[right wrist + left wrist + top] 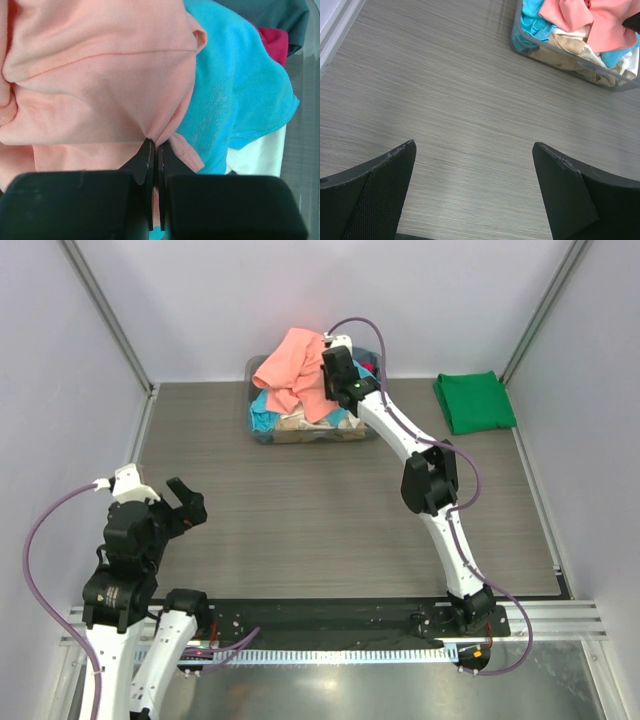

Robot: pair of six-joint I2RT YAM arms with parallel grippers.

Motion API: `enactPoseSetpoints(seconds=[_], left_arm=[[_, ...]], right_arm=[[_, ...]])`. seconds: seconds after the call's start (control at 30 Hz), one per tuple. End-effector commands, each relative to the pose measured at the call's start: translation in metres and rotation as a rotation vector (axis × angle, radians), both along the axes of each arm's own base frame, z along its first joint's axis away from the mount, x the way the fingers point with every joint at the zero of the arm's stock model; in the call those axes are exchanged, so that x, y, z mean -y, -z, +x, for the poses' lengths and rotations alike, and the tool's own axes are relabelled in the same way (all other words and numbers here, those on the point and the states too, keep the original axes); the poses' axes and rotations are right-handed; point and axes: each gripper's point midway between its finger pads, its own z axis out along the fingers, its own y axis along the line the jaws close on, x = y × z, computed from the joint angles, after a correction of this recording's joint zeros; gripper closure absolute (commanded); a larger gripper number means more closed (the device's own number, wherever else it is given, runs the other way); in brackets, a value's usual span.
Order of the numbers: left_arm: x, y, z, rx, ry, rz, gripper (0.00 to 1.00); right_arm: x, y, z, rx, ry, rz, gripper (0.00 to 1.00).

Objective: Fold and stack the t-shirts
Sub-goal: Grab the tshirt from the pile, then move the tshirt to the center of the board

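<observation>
Judging from the layout, the job is barely begun. One dark green t-shirt [474, 400] lies folded flat on the table [300, 530] at the upper right of the top view, with nothing stacked on it. At top centre the right gripper [154, 146] is pinched tight on a fold of the salmon-pink t-shirt [95, 75], which is bunched over the grey tub [570, 59]. A turquoise shirt [235, 90], a cream shirt [572, 45] and a red shirt [274, 42] lie crumpled in the tub, unfolded. At lower left the left gripper [473, 147] hovers over the table, spread wide and holding nothing. No brand, label or writing can be read anywhere.
</observation>
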Motion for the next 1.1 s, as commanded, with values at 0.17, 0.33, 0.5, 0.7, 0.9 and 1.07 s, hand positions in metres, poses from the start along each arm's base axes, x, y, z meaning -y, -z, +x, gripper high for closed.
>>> enactPoseSetpoints(seconds=[0.17, 0.33, 0.5, 0.7, 0.9, 1.07], left_arm=[[-0.001, -0.009, 0.004, 0.049, -0.005, 0.003, 0.0], [-0.002, -0.009, 0.004, 0.048, -0.011, 0.004, 0.0], [-0.003, -0.009, 0.005, 0.045, -0.017, 0.005, 0.0], [-0.003, -0.008, 0.004, 0.044, -0.018, 0.004, 0.0], [-0.004, -0.009, 0.004, 0.047, -0.021, 0.005, 0.0], [0.001, -0.003, 0.013, 0.005, -0.001, 0.003, 0.0]], right_arm=[[-0.006, -0.12, -0.019, 0.173, -0.069, 0.116, 0.99], [-0.013, -0.2, -0.055, 0.286, -0.123, 0.152, 0.99], [-0.004, -0.319, -0.133, 0.465, -0.196, 0.214, 0.99], [0.04, -0.382, -0.216, 0.576, -0.187, 0.218, 0.99], [0.126, -0.32, -0.259, 0.486, 0.06, 0.137, 0.8], [0.221, -0.204, -0.274, 0.247, 0.429, 0.046, 0.0]])
